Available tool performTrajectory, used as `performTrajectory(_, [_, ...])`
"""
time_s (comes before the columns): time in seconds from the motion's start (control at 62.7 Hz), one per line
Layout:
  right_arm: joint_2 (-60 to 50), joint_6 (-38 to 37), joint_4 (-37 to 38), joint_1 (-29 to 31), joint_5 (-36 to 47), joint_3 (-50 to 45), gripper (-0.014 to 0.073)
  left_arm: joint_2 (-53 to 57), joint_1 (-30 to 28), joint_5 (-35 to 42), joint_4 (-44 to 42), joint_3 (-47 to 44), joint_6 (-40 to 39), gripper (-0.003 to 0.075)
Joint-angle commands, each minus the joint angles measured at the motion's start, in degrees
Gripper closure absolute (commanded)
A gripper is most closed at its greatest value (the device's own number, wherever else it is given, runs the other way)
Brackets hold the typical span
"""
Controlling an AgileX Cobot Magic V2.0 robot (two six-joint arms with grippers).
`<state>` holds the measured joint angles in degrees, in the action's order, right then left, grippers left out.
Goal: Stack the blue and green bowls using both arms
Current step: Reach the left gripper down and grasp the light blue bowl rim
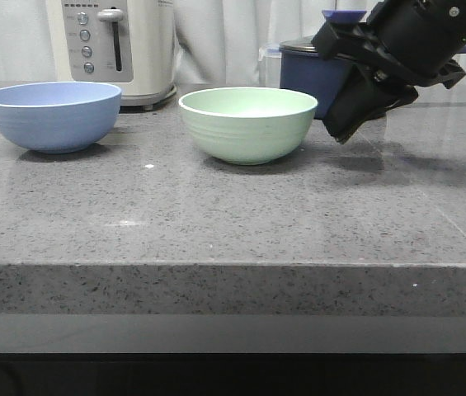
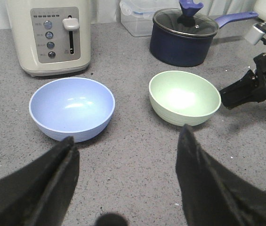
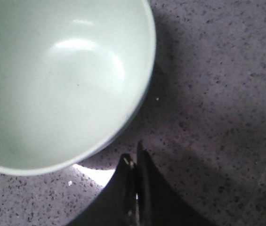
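Right gripper [image 1: 341, 124], fingers pressed together and holding nothing, hovers just beside the green bowl [image 1: 247, 124]; your left gripper [image 2: 125, 160] gapes wide before the blue bowl [image 2: 71, 108], so next grasp 1 rim.

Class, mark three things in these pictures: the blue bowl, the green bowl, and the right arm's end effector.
blue bowl [image 1: 51, 124]: front view, outer wall.
green bowl [image 2: 183, 98]: left wrist view, inner floor.
right end effector [image 3: 133, 181]: right wrist view, where its closed fingertips meet, beside the green bowl's rim.
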<state>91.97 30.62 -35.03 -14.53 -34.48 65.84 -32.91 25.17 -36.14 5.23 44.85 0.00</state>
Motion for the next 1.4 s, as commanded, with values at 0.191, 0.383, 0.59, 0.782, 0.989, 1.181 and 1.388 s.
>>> performTrajectory(0.191, [-2.37, 0.59, -1.81, 0.14, 1.75, 1.97, 0.0659, -2.65, 0.10, 1.05, -2.48, 2.11, -1.63, 0.0283])
performTrajectory(0.383, [-2.37, 0.59, -1.81, 0.14, 1.75, 1.97, 0.0659, -12.46, -3.98, -5.90, -12.17, 7.56, -6.54, 0.0283])
performTrajectory(0.59, [-2.37, 0.59, -1.81, 0.14, 1.75, 1.97, 0.0659, -25.21, -12.17, -9.31, -11.89, 15.10, -6.54, 0.0283])
performTrajectory(0.782, [-2.37, 0.59, -1.81, 0.14, 1.75, 1.97, 0.0659, -36.72, -19.33, -9.19, -4.64, 22.08, -5.25, 0.0283])
performTrajectory(0.989, [-2.37, 0.59, -1.81, 0.14, 1.80, 1.97, 0.0659, -49.01, -20.06, -11.07, 2.55, 31.16, -2.01, 0.0283])
performTrajectory(1.181, [-2.37, 0.59, -1.81, 0.14, 1.80, 1.97, 0.0659, -57.54, -20.06, -12.49, 6.40, 37.34, -0.86, 0.0283])
performTrajectory(1.388, [-2.37, 0.59, -1.81, 0.14, 1.80, 1.97, 0.0659, -64.28, -20.06, -12.21, 6.52, 41.01, -0.86, 0.0283])
